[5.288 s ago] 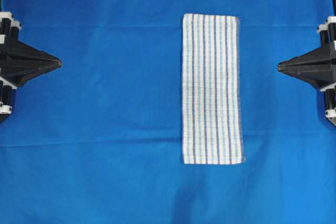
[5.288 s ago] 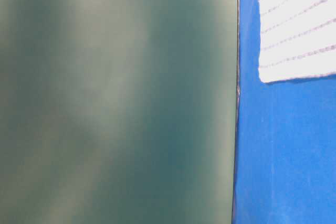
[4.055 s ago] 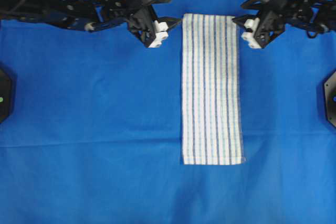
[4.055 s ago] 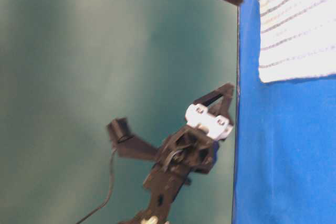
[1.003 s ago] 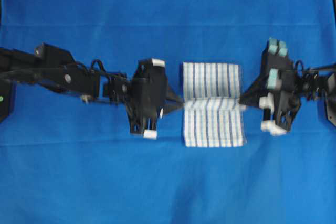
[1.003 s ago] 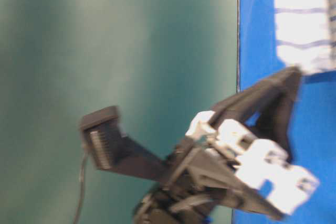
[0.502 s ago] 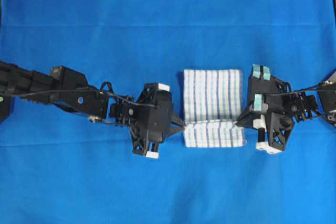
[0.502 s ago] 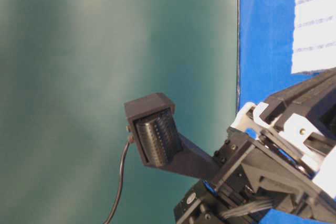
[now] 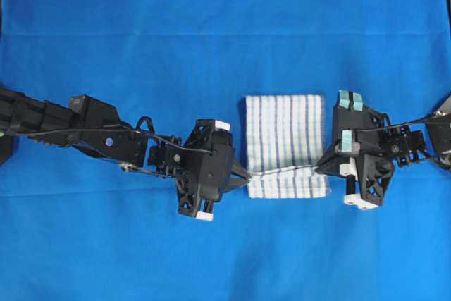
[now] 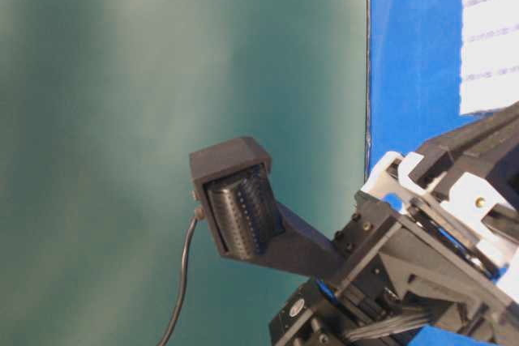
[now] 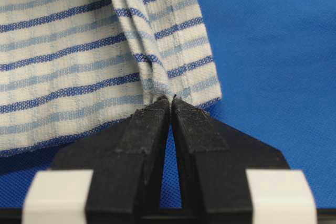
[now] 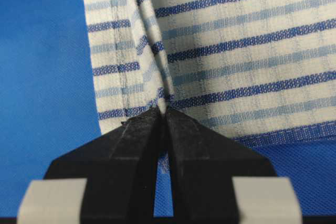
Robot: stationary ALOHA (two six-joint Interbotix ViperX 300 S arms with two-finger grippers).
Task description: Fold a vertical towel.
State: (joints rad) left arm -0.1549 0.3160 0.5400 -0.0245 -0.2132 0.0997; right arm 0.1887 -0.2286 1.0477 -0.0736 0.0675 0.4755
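Note:
The white towel [image 9: 285, 139] with light and dark blue stripes lies folded over on itself at the table's middle right. Its lifted far edge is carried toward the near edge, leaving a narrow strip of the lower layer [image 9: 289, 187] uncovered. My left gripper [image 9: 248, 174] is shut on the towel's left corner [image 11: 157, 90]. My right gripper [image 9: 318, 168] is shut on the towel's right corner [image 12: 161, 100]. The towel also shows at the upper right of the table-level view [image 10: 491, 38].
A large plain blue cloth [image 9: 211, 47] covers the table. The left arm [image 9: 106, 139] reaches in from the left edge, the right arm [image 9: 409, 142] from the right. In the table-level view an arm's body [image 10: 405, 265] fills the lower right.
Both grippers have carried the towel's far edge farther toward the near edge. The folded top layer now covers more of the lower layer.

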